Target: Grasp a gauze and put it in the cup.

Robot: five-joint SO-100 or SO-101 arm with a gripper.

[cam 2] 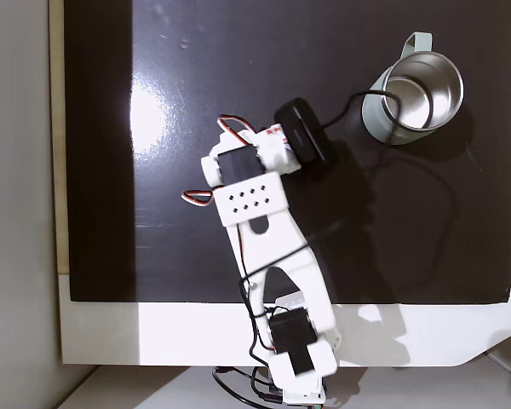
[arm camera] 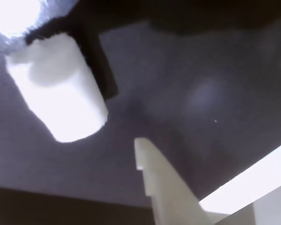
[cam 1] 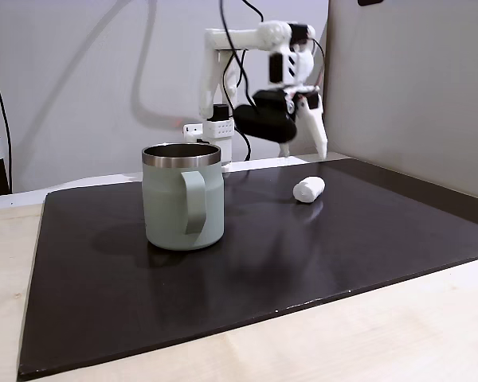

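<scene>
The gauze (cam 1: 309, 189) lay on its side on the black mat (cam 1: 366, 231), well right of the cup (cam 1: 183, 196) in a fixed view, nothing touching it. In the wrist view the gauze (arm camera: 58, 86) sat upper left, blurred and overexposed, with one white gripper finger (arm camera: 164, 183) rising from the bottom edge, apart from the roll. The gripper (cam 1: 307, 139) hung in the air above and behind the gauze, its white fingers pointing down and spread apart, holding nothing. The cup stood upright on the mat, handle facing the camera, steel rim on top. In a fixed view from above, the cup (cam 2: 413, 94) was at the upper right with its inside looking bare, and the white arm (cam 2: 264, 256) reached up from the bottom edge over the mat (cam 2: 179, 128). The gauze itself could not be made out from above; the arm covered that spot. The mat rested on a light wooden tabletop (cam 1: 382, 334). Black cable (cam 1: 235, 48) ran along the arm.
</scene>
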